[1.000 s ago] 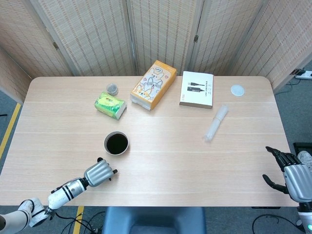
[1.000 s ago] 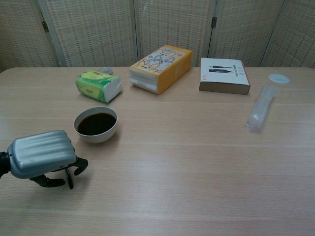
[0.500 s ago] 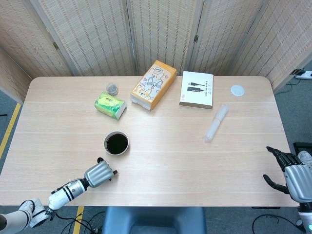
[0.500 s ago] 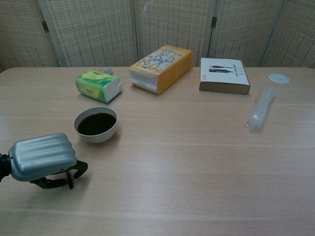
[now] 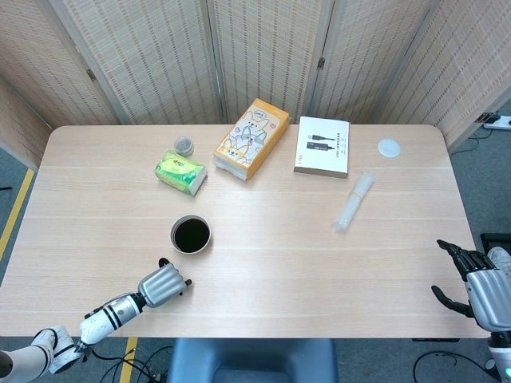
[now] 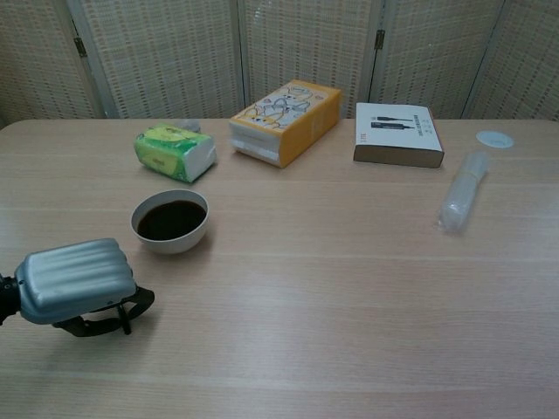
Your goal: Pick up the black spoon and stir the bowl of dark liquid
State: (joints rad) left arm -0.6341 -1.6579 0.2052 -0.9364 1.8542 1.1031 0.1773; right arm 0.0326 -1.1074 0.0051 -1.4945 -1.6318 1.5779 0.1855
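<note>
Chest view shows the left hand (image 6: pixel 77 286), silver-backed with black fingers, knuckles up at the near-left edge of the pale wooden counter (image 6: pixel 349 288), its fingers curled under against the surface. Compared with a second ago it has sunk lower and drawn slightly toward the counter edge, and the fingers have folded tighter beneath it. A thin black stem (image 6: pixel 123 316) stands out under the palm; this may be the handle of the black spoon, but the frames do not settle whether it is spoon or fingertip, nor whether anything is clamped, so the grip cannot be confirmed. No spoon lies elsewhere on the counter in either view. The white bowl of dark liquid (image 6: pixel 170 221) sits just beyond the hand, apart from it and undisturbed. Judgement: the work is at the grasping step, with lifting and stirring both outstanding. Head view places the right hand (image 5: pixel 479 289) off the near right corner of the counter, fingers spread and holding nothing, essentially unmoved. Further back stand a green tissue packet (image 6: pixel 175 150), an orange printed carton (image 6: pixel 286 120) and a white flat box (image 6: pixel 397 133).
</note>
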